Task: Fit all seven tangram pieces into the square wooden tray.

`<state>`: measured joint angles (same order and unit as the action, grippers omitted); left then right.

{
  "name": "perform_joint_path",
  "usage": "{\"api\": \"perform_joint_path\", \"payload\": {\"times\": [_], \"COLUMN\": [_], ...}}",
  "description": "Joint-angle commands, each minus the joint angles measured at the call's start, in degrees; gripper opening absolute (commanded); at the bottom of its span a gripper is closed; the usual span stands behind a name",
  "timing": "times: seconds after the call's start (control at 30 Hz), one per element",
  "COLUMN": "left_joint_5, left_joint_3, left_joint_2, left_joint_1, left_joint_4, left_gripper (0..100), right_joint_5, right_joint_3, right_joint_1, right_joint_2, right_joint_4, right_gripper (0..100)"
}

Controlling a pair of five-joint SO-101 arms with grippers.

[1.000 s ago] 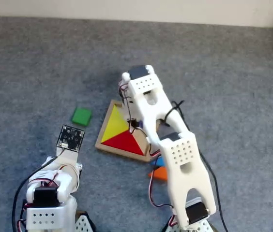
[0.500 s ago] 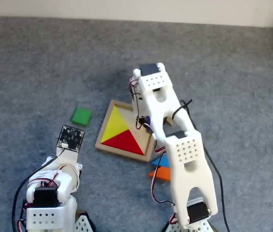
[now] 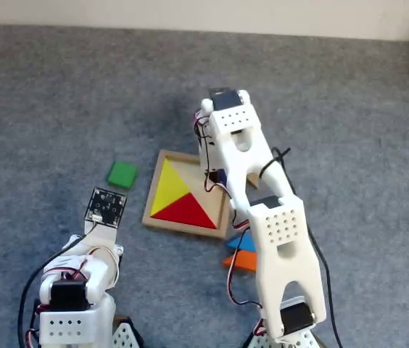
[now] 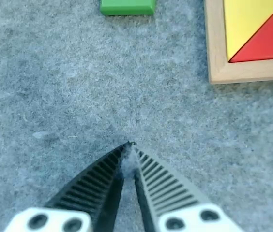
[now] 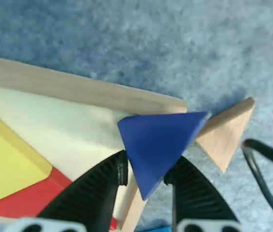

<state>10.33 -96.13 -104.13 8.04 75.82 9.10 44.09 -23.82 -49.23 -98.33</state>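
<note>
We see the right gripper pinching a blue triangle between its two ribbed fingers, holding it over a corner of the wooden tray. From the wrist view the triangle overlaps the tray's rim, and we cannot tell whether it touches the wood. Just beside that corner, a plain wooden triangle lies on the grey desk, outside the tray.

Inside the tray, a yellow triangle and a red triangle lie flat, meeting along one edge. The pale floor of the tray next to them is bare.

In the high view the right arm stretches from the near edge of the desk across the tray's far-right part. Beside its lower section, outside the tray, we see a blue piece and an orange piece touching each other.

The left gripper is pressed together, holding nothing, with its tips close to the desk. A green square lies near the tray's left side, apart from it.
</note>
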Motion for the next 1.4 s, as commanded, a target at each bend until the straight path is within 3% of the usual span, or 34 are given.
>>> {"api": "perform_joint_path", "payload": {"times": [0.0, 0.3, 0.57, 0.67, 0.9, 1.1, 1.37], "left_joint_5": [-0.18, -0.18, -0.18, -0.18, -0.18, -0.18, -0.18], "left_joint_3": [-1.01, -1.01, -1.01, -1.01, -1.01, -1.01, -1.01], "left_joint_2": [-0.4, -0.4, -0.4, -0.4, -0.4, -0.4, -0.4], "left_joint_1": [0.66, 0.66, 0.66, 0.66, 0.66, 0.66, 0.66], "left_joint_4": [0.18, 0.18, 0.18, 0.18, 0.18, 0.18, 0.18], "left_gripper": [0, 0, 0, 0, 0, 0, 0], "right_joint_5": [-4.57, -9.93, -9.93, -13.63, -16.09, -18.64, -18.64], "right_joint_3": [2.59, -0.75, -0.4, -0.31, -0.66, -0.31, -0.31], "right_joint_1": [0.48, 0.57, 0.57, 0.04, -2.59, -3.38, -4.0], "right_joint_2": [4.79, 4.97, 5.32, 5.32, 5.05, 5.41, 5.41], "right_joint_4": [0.57, 0.92, 0.57, 0.57, 0.57, -2.51, -2.51], "right_gripper": [11.5, 2.7, 2.0, 2.0, 3.3, 13.5, 13.8]}}
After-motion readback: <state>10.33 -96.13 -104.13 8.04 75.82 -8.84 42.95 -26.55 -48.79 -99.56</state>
